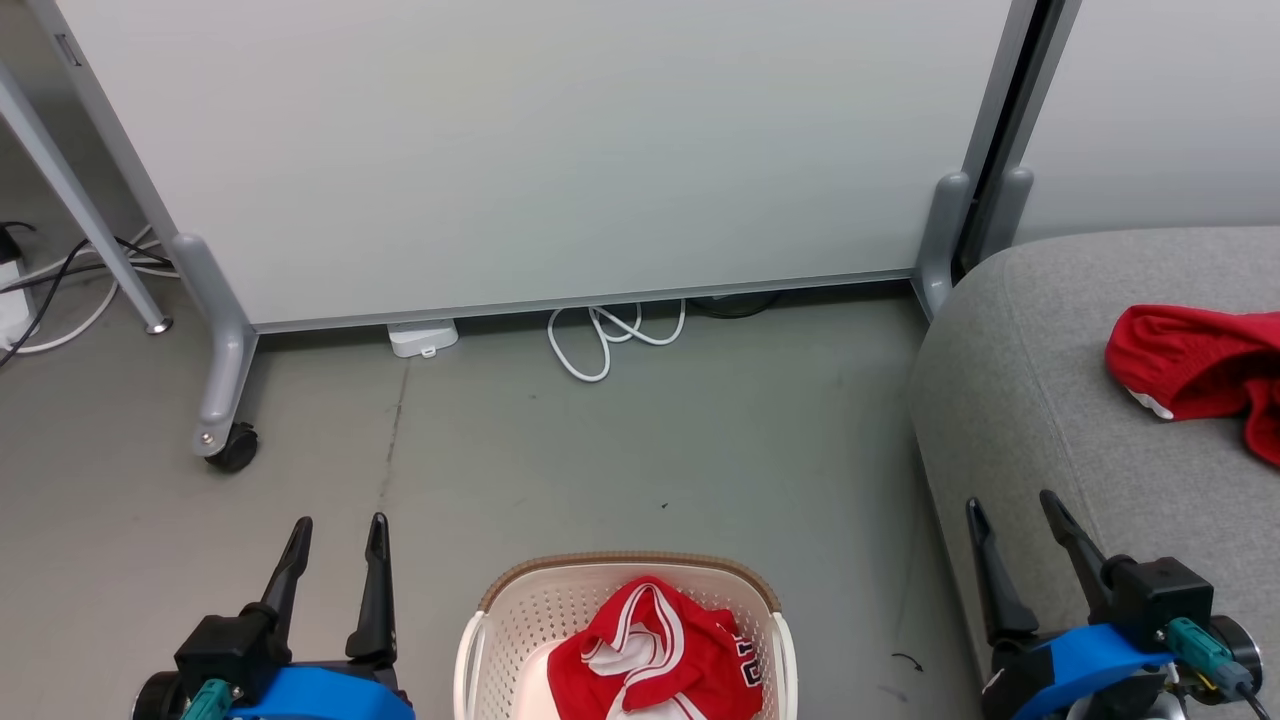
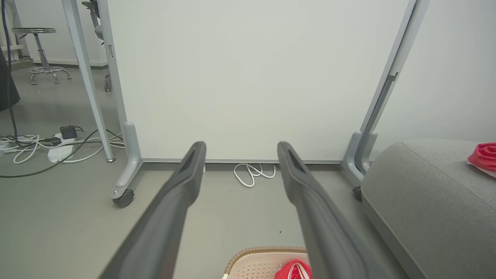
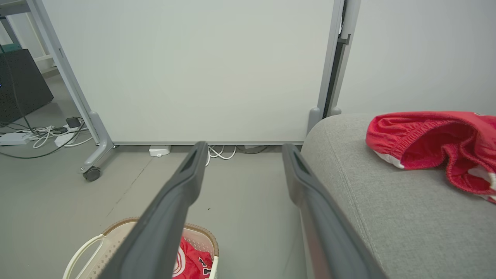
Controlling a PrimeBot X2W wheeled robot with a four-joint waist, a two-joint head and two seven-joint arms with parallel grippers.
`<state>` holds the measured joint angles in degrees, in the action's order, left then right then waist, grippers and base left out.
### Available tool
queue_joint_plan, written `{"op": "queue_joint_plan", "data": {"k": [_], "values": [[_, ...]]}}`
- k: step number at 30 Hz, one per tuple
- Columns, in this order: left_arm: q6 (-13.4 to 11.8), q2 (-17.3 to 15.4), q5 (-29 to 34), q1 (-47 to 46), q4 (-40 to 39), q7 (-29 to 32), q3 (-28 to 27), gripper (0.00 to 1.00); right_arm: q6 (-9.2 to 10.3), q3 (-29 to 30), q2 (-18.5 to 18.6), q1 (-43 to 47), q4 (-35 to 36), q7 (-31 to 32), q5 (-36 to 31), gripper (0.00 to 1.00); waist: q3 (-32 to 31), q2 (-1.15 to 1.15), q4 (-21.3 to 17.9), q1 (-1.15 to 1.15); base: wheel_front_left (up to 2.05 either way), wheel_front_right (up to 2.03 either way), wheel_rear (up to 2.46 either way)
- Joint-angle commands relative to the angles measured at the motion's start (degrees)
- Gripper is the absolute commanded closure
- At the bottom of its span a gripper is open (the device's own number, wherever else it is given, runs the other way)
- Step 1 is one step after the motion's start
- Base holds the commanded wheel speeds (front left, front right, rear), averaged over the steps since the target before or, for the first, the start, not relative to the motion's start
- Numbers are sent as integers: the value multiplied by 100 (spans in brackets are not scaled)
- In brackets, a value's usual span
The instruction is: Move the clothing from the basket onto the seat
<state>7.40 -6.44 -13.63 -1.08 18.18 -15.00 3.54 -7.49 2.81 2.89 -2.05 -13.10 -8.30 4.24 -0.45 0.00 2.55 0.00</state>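
The red jersey (image 1: 650, 655) with white stripes and dark lettering lies crumpled in the cream basket (image 1: 520, 610) at the bottom centre of the head view. The red shorts (image 1: 1195, 375) rest on the grey seat (image 1: 1040, 400) at the right. My left gripper (image 1: 338, 528) stands open to the left of the basket, nothing between its fingers. My right gripper (image 1: 1012, 504) stands open at the seat's front edge, right of the basket. The right wrist view shows the shorts (image 3: 434, 139), the seat (image 3: 387, 209), the basket (image 3: 112, 236) and the jersey (image 3: 192, 263).
A white rolling partition (image 1: 540, 150) stands behind on castor legs (image 1: 225, 400). A coiled white cable (image 1: 610, 335) and a small white box (image 1: 423, 338) lie under it. More cables (image 1: 60, 280) and a table leg (image 1: 80, 200) are at the far left.
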Motion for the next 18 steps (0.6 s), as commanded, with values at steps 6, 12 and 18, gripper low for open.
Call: {"op": "queue_joint_plan", "data": {"k": [6,12,18], "values": [[6,-19,-28,3,-44,-27,9,0,-1,-38,0,88,53,30,19,0,28,0,-28,0,0,0,0],[6,-17,-41,-142,-57,-26,93,0,-1,-98,0,-37,118,21,33,0,242,0,-67,0,0,0,0],[6,-64,-63,-431,58,-23,264,0,-1,-239,0,-292,254,6,34,0,830,0,-247,0,0,0,0]]}}
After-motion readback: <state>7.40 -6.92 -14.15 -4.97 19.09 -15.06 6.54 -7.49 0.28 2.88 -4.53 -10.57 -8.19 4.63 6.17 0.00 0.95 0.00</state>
